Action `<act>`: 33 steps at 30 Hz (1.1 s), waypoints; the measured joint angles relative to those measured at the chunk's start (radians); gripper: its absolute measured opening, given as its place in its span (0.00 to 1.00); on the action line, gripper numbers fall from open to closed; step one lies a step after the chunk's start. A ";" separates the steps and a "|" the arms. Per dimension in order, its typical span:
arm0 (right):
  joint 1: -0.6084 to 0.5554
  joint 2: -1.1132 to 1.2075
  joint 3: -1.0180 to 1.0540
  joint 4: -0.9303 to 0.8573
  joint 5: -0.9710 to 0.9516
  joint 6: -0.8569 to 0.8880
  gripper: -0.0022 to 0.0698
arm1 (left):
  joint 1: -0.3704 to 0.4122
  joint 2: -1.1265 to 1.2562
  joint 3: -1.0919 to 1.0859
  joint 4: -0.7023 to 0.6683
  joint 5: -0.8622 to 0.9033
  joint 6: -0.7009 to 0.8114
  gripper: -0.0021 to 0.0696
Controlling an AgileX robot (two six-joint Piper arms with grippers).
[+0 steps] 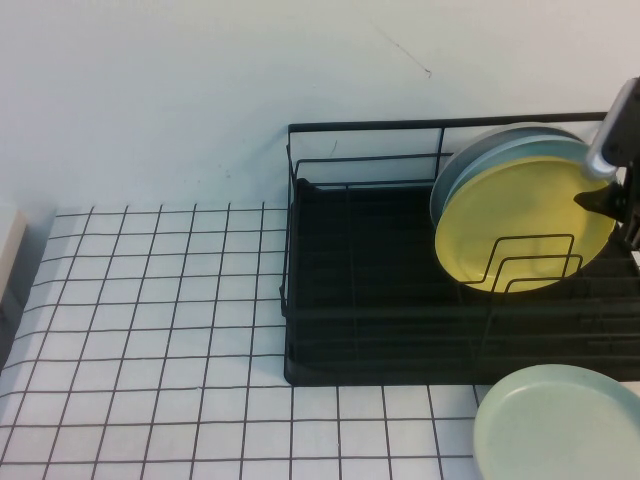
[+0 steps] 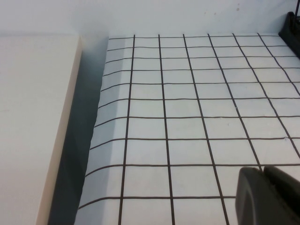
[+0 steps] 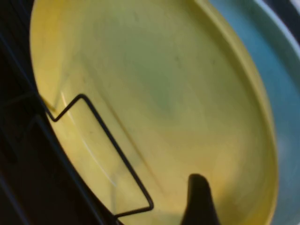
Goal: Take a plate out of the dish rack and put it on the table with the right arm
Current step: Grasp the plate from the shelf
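The yellow plate (image 1: 520,225) stands on edge in the black wire dish rack (image 1: 350,300), behind wire loop dividers and leaning on a light blue plate (image 1: 468,165). My right gripper (image 1: 608,205) is at the plate's right rim, open. In the right wrist view one black finger (image 3: 199,197) is in front of the yellow plate's face (image 3: 154,84); the other finger is out of view. My left gripper (image 2: 262,171) is shut and empty, low over the gridded table (image 2: 187,103), and does not show in the high view.
A pale mint-green plate (image 1: 560,425) lies flat on the table (image 1: 150,330) in front of the rack's right end. The light blue plate (image 3: 281,70) sits behind the yellow one. A beige slab (image 2: 33,117) borders the table's left edge.
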 joint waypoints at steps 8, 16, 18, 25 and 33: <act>0.000 0.073 -0.026 0.037 -0.004 -0.031 0.64 | 0.000 0.000 0.000 0.000 0.000 0.000 0.02; 0.000 0.094 -0.026 0.063 -0.047 -0.064 0.26 | 0.000 0.000 0.000 0.000 0.000 0.000 0.02; 0.000 0.094 -0.028 0.068 -0.050 -0.065 0.15 | 0.000 0.000 0.000 0.000 0.000 0.000 0.02; 0.000 0.074 -0.028 0.089 -0.033 -0.074 0.13 | 0.000 0.000 0.000 0.000 0.000 0.000 0.02; 0.005 -0.065 -0.026 0.127 0.001 -0.079 0.12 | 0.000 0.000 0.000 0.000 0.000 0.000 0.02</act>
